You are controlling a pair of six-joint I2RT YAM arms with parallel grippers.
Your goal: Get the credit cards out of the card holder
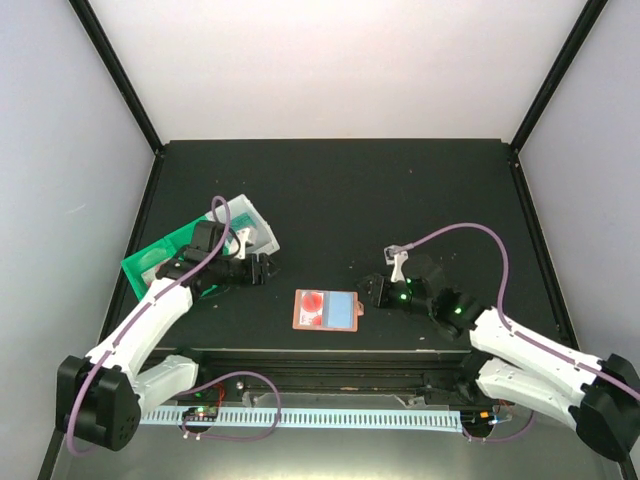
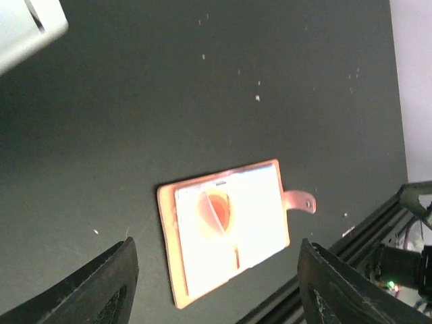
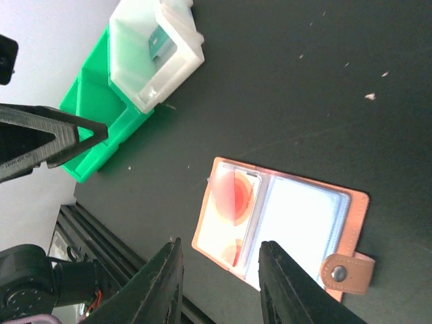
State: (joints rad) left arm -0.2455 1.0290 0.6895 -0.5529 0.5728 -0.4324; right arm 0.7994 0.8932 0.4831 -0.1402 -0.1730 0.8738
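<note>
The card holder [image 1: 325, 308] lies open and flat near the table's front edge, its tab pointing right. A pale card with red-orange circles [image 1: 311, 306] sits in its left pocket and a pale grey-blue card [image 1: 341, 310] in its right pocket. My left gripper [image 1: 264, 270] is open and empty, left of the holder. In the left wrist view the holder [image 2: 226, 233] lies between the wide-apart fingers [image 2: 108, 283]. My right gripper [image 1: 368, 290] is open and empty, just right of the holder. In the right wrist view the holder [image 3: 283, 223] lies beyond the fingers [image 3: 162, 283].
A green-and-white compartment tray [image 1: 160, 262] stands at the left behind my left arm, its white part [image 3: 152, 54] nearest the centre. The table's front rail [image 1: 330, 360] runs just below the holder. Black frame posts stand at the back corners.
</note>
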